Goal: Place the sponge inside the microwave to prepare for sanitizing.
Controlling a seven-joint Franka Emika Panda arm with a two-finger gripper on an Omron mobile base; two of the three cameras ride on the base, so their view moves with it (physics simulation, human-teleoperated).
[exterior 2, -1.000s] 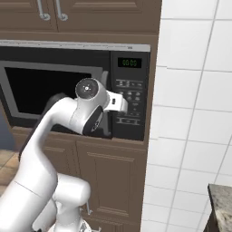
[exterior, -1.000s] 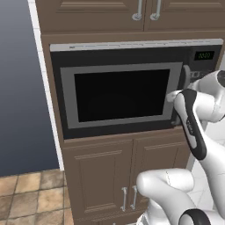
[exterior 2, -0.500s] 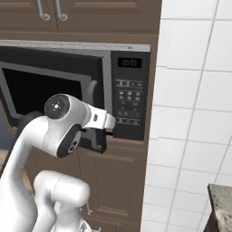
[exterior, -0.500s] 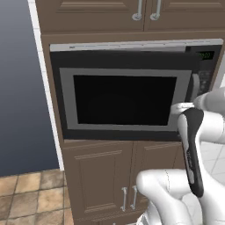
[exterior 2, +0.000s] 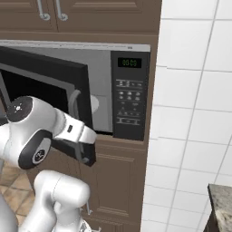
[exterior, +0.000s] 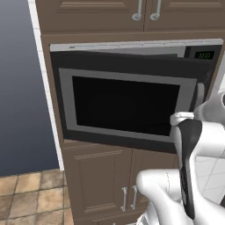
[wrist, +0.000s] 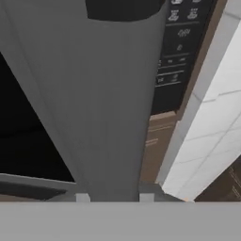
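Observation:
The microwave (exterior: 127,105) is built into brown cabinetry, and its dark glass door stands partly ajar, hinged on the left. In the right base view the grey interior (exterior 2: 102,90) shows between the door edge and the button panel (exterior 2: 129,97) with its green display. My gripper (exterior 2: 85,152) is shut on the door's grey curved handle (exterior 2: 73,103), low on the bar. Seen from the hand, the handle (wrist: 108,117) is a broad grey bar running between my gripper's (wrist: 114,197) fingertips. The sponge is out of view.
Brown cabinet doors (exterior: 145,9) sit above the microwave and more (exterior: 101,180) below it. A white tiled wall (exterior 2: 195,113) runs to the right, with a stone counter corner (exterior 2: 222,204) low down. A blue-grey wall (exterior: 17,88) and tiled floor (exterior: 26,197) lie left.
The microwave door has swung from closed to partly open. My hand has drawn back toward the base with the handle in its grip.

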